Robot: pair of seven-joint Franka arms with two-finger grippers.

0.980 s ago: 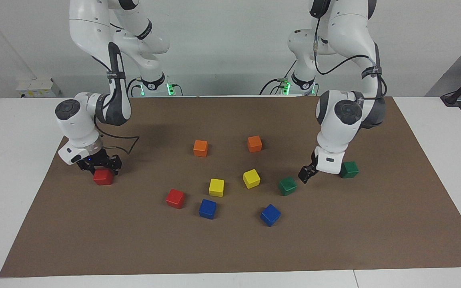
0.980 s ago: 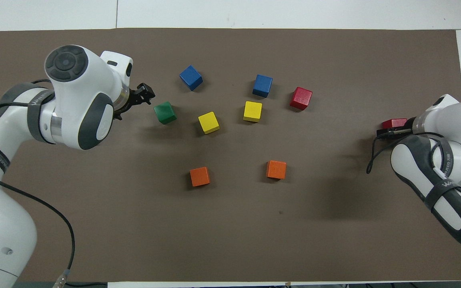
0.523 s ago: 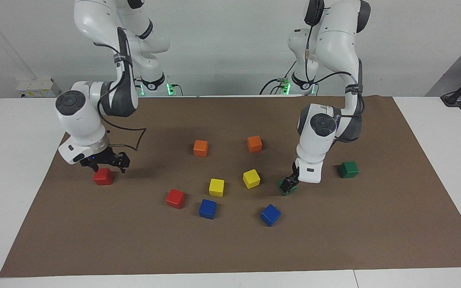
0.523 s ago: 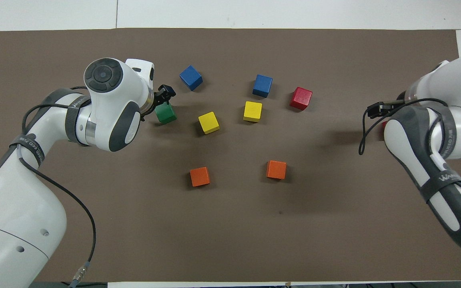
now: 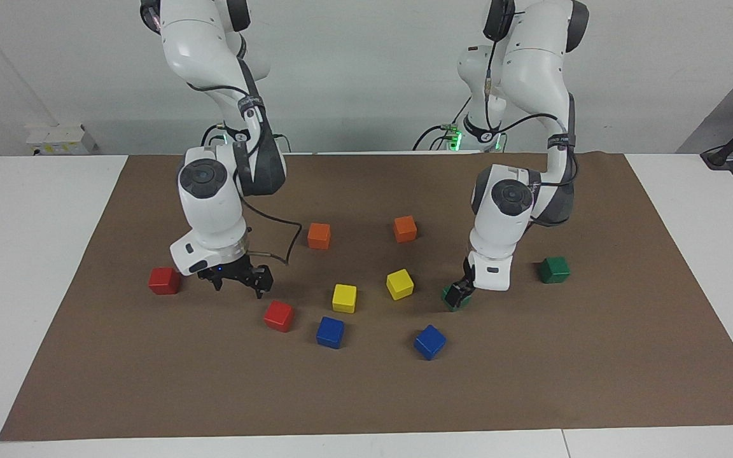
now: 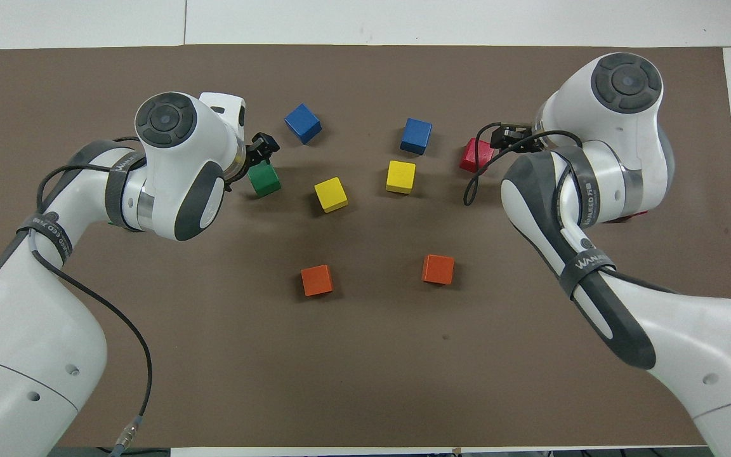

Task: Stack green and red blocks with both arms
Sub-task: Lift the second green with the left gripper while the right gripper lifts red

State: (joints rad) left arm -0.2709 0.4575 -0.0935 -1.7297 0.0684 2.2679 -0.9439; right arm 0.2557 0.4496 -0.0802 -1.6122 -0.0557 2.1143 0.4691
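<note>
Two dark green cubes are seen, one (image 5: 456,298) under the black left gripper (image 5: 462,292) and one (image 5: 554,270) beside it toward the left arm's end, while two bright red cubes are seen, one (image 5: 279,315) just below the black right gripper (image 5: 237,278) and one (image 5: 164,280) beside it toward the right arm's end. Between the grippers, two yellow cubes (image 5: 344,298), two blue cubes (image 5: 330,332) and two orange cubes (image 5: 319,235) are shown on a plain brown mat (image 5: 366,394). The arms (image 5: 214,210) are coloured white with dark grey joint covers, and the table (image 5: 23,254) is white.

Two green cubes (image 5: 554,270), two red cubes (image 5: 164,280), all unstacked.
</note>
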